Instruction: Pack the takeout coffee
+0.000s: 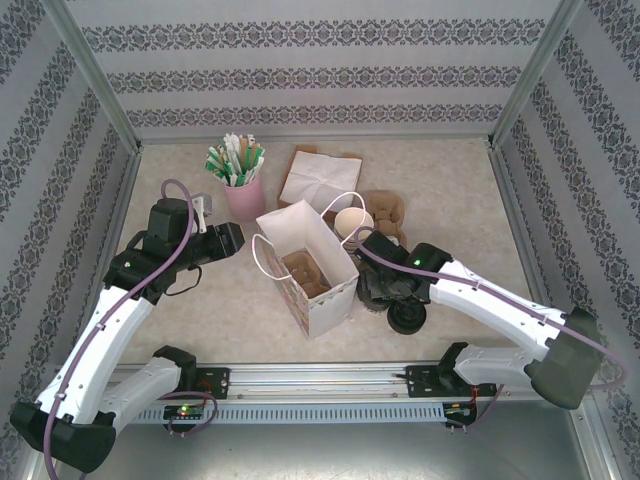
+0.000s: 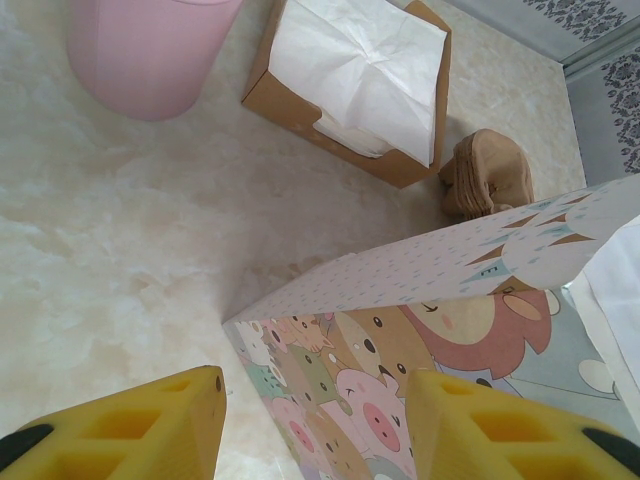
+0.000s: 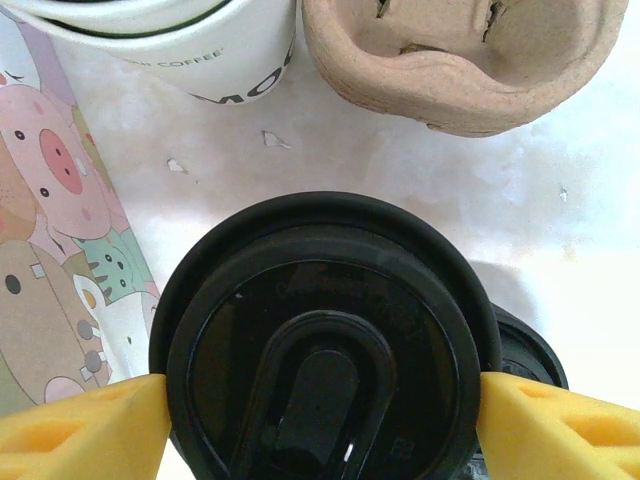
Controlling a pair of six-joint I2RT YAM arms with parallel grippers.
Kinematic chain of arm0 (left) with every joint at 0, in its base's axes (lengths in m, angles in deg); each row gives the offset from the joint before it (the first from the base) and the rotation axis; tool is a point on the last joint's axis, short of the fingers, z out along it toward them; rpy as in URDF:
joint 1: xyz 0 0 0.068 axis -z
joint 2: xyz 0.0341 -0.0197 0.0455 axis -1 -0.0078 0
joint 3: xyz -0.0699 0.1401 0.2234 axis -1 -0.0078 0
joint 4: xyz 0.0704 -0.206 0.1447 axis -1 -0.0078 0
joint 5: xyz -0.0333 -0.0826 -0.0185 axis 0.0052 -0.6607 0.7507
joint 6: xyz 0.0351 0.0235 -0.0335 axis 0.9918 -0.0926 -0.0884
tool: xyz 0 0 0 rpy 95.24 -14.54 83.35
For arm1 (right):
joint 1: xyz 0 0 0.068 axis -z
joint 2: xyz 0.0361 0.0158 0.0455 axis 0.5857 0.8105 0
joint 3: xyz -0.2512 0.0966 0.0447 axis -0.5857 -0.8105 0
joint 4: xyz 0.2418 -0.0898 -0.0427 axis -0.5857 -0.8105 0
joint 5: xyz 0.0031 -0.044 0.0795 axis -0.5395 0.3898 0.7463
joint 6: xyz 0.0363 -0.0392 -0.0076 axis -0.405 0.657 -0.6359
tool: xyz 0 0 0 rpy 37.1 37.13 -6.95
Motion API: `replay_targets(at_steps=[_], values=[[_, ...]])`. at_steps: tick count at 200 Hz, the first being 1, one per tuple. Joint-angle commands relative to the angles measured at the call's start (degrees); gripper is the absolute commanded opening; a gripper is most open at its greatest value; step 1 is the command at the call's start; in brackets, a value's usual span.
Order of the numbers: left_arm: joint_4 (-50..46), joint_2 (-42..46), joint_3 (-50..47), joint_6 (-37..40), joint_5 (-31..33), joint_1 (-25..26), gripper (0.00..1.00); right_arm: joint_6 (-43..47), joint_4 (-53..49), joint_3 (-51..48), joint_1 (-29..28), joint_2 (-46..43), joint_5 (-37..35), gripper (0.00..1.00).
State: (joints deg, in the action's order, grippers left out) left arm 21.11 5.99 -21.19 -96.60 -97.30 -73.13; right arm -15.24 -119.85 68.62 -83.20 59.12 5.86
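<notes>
Right pincer (image 3: 320, 392) first: its yellow fingers (image 3: 85, 430) press the rim of the black lid at 9 and 3 o'clock, so it looks clenched on the takeout coffee (image 3: 325, 330), gripping at lid height. The cup body under the lid is hidden from here. The coffee stands on the surface (image 1: 200, 310) at about 4 o'clock from the paper bag (image 1: 318, 300), just beside its cartoon-printed wall. A loose lid (image 1: 407, 319) lies just past it at 5 o'clock. The stack of cups (image 3: 200, 50) and the pulp carrier (image 3: 460, 70) sit at 12 o'clock from the grip.

This reads as the pick-up step. The call now is a straight lift, high enough to clear the bag's top edge, then a swing towards 9 o'clock over the open mouth and a level lowering inside.

The right arm reaches in low from 4 o'clock, wrist pointed down over the cup. The left pincer (image 2: 315, 390) is released, its fingers spread either side of the bag's near corner without touching it, at 9 o'clock of the bag with the forearm angled inwards, well placed to steady it.
</notes>
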Motion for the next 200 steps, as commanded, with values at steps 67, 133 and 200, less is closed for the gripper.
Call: replay_targets(at_steps=[67,133,200], values=[[1.42,-0.04,-0.24,-0.56,-1.07,0.05,0.52,0.96,-1.12,1.33,0.76,1.27,-1.54,0.80],[1.31,0.02,-0.28,-0.56,-1.23,0.08,0.52,1.44,-1.64,2.43,0.86,2.11,-2.92,0.81],[1.20,-0.21,-0.42,-0.43,-1.47,0.05,0.52,1.96,-1.30,2.42,0.84,2.82,-2.82,0.78]])
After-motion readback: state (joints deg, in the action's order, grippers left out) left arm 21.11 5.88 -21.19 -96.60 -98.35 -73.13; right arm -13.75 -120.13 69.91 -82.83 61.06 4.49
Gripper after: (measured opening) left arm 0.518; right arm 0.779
